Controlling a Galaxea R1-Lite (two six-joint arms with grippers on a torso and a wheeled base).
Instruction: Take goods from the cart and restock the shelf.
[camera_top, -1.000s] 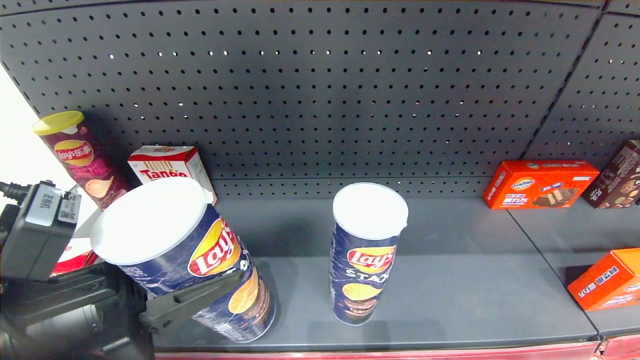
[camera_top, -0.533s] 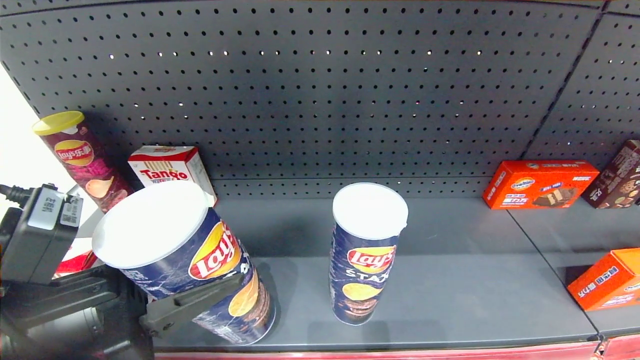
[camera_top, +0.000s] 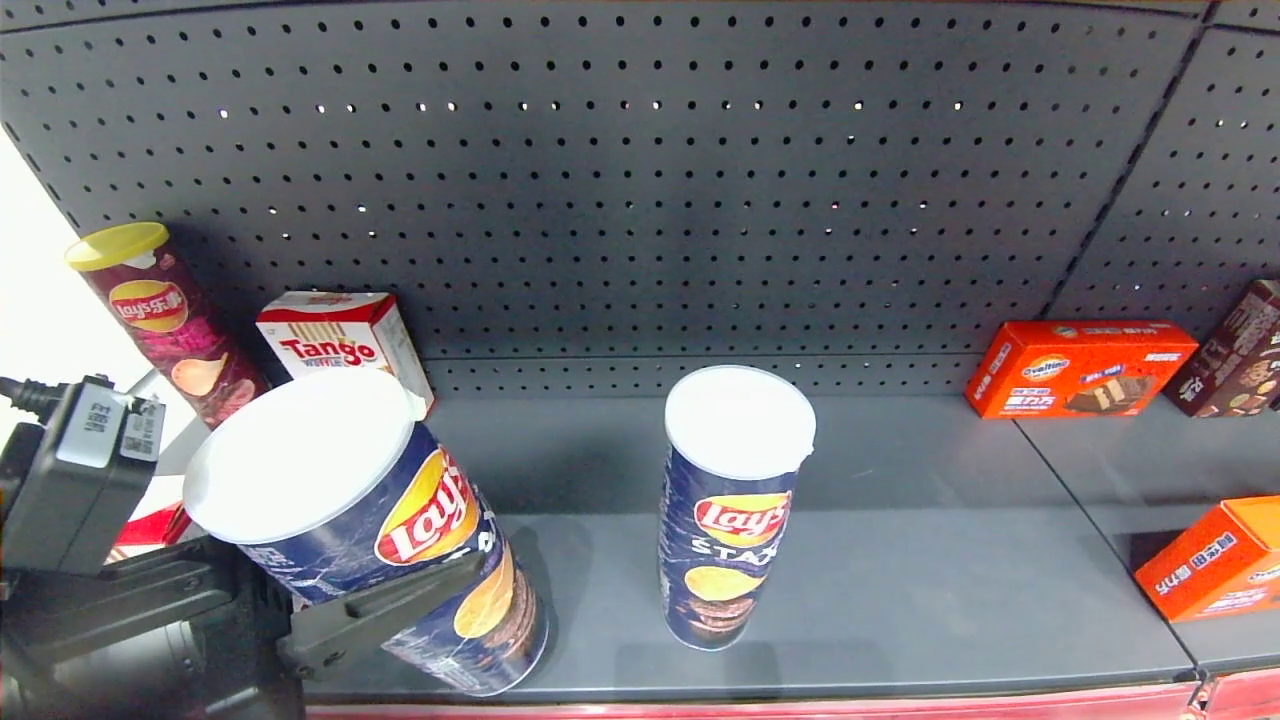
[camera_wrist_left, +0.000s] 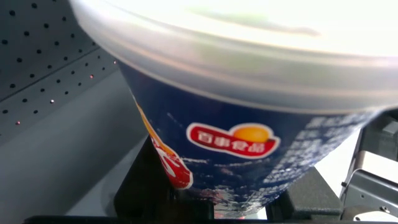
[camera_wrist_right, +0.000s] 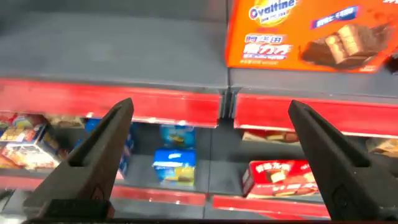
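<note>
Two blue chip cans are seen at the grey shelf (camera_top: 900, 560). The held can (camera_top: 370, 520) is clamped at mid-body by the left gripper (camera_top: 385, 600). Its long axis is tilted, with the white lid up and leaning left and the base down at the shelf's front edge; contact there cannot be made out. One finger is hidden behind the can. The standing can (camera_top: 735, 500) is upright, well apart to the right. The right gripper (camera_wrist_right: 211, 155) is spread wide and empty, near an orange box (camera_wrist_right: 298, 34).
</note>
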